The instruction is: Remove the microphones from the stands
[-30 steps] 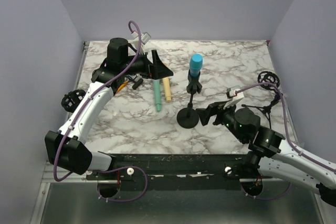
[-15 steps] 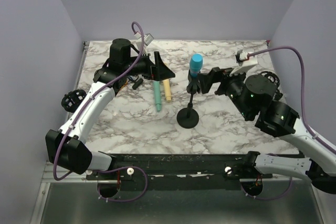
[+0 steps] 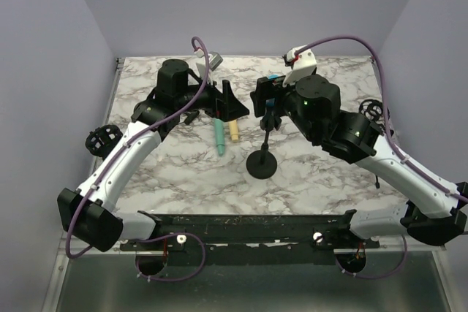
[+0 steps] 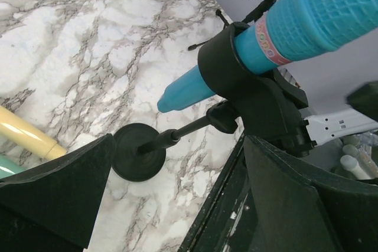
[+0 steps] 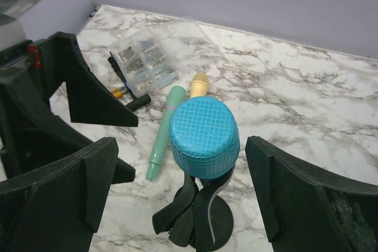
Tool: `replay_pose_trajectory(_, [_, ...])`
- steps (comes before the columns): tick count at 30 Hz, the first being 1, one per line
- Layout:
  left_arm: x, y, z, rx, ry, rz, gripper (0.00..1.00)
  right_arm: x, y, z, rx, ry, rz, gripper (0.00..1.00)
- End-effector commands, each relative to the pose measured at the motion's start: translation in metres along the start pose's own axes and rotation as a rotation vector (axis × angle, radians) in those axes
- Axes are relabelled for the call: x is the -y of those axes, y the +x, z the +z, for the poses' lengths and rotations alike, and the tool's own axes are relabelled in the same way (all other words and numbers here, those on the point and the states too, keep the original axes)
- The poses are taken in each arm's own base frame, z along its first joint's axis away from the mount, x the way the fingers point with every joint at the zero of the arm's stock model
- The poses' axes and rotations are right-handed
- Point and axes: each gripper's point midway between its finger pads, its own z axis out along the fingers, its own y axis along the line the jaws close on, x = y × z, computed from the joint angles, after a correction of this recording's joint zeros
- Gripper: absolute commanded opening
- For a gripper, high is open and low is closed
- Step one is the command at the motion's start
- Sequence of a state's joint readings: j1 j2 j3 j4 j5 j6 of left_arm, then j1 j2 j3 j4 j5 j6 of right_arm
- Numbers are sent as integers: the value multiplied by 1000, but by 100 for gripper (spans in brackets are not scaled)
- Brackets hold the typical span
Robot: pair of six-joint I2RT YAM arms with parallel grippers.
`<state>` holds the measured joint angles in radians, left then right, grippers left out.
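The blue microphone [image 5: 204,137] stands upright in the black clip of the stand [image 5: 198,216]. My right gripper [image 5: 183,166] hangs open over it, one finger on each side of the mesh head with a gap on both sides. From above, that gripper [image 3: 267,99] hides most of the microphone [image 3: 273,78]; the stand's round base [image 3: 262,164] shows below. My left gripper [image 3: 238,104] is open just left of the stand, touching nothing. In the left wrist view the microphone [image 4: 307,16] and clip [image 4: 248,87] lie beyond the open gripper [image 4: 177,199].
A green microphone [image 3: 219,135] and a yellow one [image 3: 233,131] lie flat on the marble table [image 3: 183,173] left of the stand. Behind them are a clear box of small parts [image 5: 144,60] and a black-handled tool [image 5: 127,84]. Purple walls close three sides.
My right arm has swung up from the front right of the table and now straddles the microphone head. The left gripper has moved right, closer to the stand.
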<state>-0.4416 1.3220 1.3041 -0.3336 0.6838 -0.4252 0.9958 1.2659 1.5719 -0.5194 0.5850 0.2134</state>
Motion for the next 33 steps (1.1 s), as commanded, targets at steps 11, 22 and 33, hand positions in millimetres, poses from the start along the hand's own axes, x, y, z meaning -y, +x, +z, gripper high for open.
replay_pose_trajectory(11, [24, -9, -13, 159, 2, 176, 94, 20, 13, 14, -1, 130, -126, 88])
replay_pose_trajectory(22, [53, -8, -29, 279, 6, 212, 95, 7, 26, 27, -18, 72, -151, 41])
replay_pose_trajectory(33, [52, -17, -18, 517, -328, 204, 99, 12, 31, 29, -38, 113, -149, 7])
